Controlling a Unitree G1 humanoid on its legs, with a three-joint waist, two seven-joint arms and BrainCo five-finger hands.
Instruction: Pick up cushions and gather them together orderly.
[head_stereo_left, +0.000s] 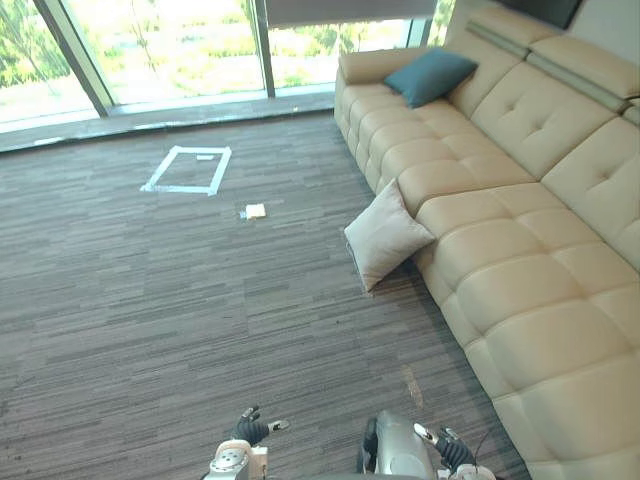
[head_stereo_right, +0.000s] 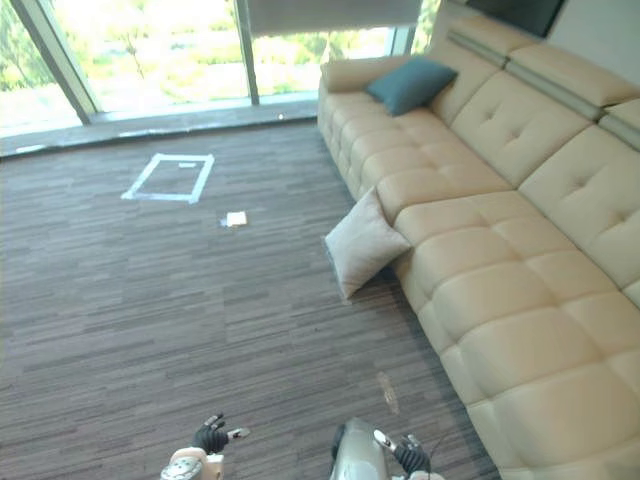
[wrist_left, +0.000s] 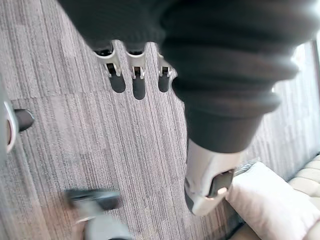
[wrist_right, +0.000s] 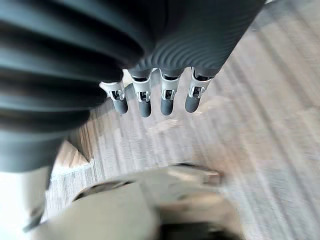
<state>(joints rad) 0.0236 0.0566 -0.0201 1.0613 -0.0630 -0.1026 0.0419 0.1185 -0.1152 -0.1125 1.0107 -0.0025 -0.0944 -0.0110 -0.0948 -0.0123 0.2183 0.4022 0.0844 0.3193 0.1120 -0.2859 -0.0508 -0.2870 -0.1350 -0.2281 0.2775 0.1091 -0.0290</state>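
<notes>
Left hand (head_stereo_left: 250, 431), right hand (head_stereo_left: 452, 450) (fingers relaxed) hang well apart from beige cushion (head_stereo_left: 385, 235).

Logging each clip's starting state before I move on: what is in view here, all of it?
Sofa: one, cream, along the robot's right.
Teal cushion: one, on the sofa's far end.
Cream cushion: one, on the carpet, leaning against the sofa's front.
Tape rectangle: one, white, on the carpet near the windows.
Card: one, small, pale, on the carpet beside the tape rectangle.
Carpet: grey-brown, striped.
Windows: along the far wall.
Left hand: open, empty, above the carpet.
Right hand: open, empty, near the sofa.
</notes>
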